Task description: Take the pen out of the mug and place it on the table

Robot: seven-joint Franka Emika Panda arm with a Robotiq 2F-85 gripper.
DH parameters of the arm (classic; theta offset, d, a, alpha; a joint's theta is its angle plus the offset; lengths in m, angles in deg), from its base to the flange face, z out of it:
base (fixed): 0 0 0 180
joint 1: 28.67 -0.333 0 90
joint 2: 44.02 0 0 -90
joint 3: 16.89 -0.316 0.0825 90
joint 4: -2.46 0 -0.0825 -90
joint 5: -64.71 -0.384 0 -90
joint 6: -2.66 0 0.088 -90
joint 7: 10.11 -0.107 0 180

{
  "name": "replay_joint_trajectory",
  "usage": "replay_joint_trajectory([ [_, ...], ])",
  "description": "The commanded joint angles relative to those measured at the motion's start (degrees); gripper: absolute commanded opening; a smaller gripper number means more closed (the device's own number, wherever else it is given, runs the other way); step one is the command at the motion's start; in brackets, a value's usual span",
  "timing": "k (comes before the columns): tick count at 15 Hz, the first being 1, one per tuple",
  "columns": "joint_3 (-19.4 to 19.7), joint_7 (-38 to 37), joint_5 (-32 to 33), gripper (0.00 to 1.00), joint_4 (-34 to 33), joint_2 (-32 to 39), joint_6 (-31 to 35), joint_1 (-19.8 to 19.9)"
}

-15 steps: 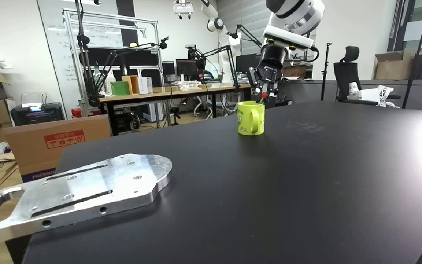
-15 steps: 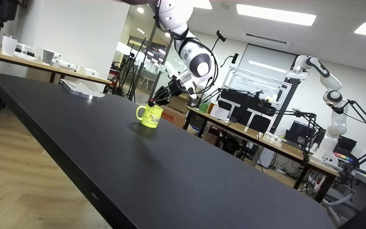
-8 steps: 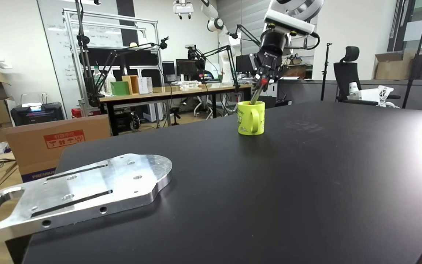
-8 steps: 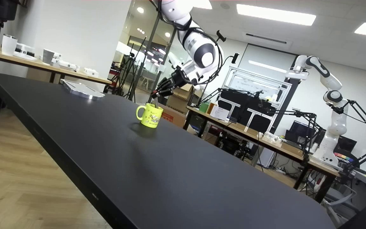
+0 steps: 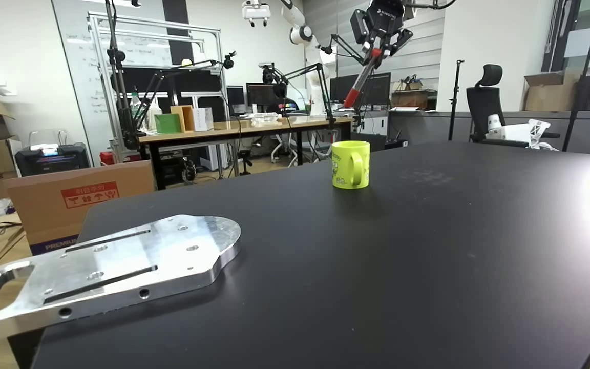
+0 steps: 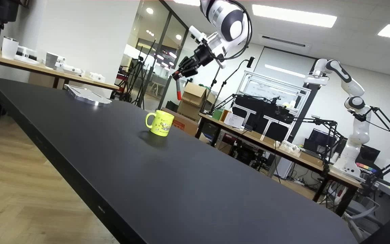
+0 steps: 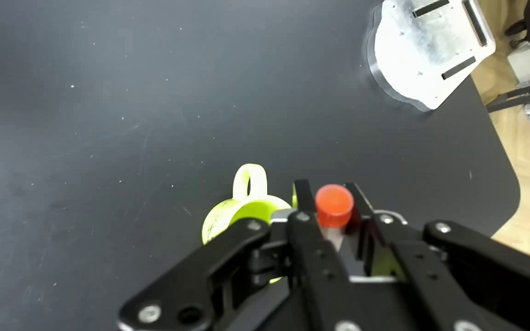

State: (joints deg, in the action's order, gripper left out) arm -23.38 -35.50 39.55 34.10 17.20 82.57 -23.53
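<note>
A Robotiq gripper [image 7: 332, 197] is pinching a red-ended marker pen [image 5: 361, 82] between its jaws, the pen slanting in an exterior view and hanging in midair, wholly out of the lime-green mug [image 5: 345, 165]. The pen's lower end is hovering higher than the mug's rim, apart from it. The printed mug is standing upright on a black desk [image 5: 428, 256]. In the wrist view, the pen's other red end is showing between the jaws, which are partly hiding the mug's mouth. A slotted metal plate [image 5: 167, 246] is lying on the desk, a cardboard box [image 5: 85, 215] is standing beside it, and another white robot arm [image 6: 360, 132] is standing in the background.
</note>
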Motion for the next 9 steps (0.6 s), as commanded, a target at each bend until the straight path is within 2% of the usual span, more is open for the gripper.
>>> replay_joint_trajectory([
  [1,2.95,-0.87,2.76,0.05,0.90,-2.33,1.55,0.63],
  [3,5.41,-1.06,5.05,0.05,1.35,-2.28,4.90,0.98],
  [9,12.93,-4.09,9.01,0.05,6.61,0.23,23.49,2.05],
])
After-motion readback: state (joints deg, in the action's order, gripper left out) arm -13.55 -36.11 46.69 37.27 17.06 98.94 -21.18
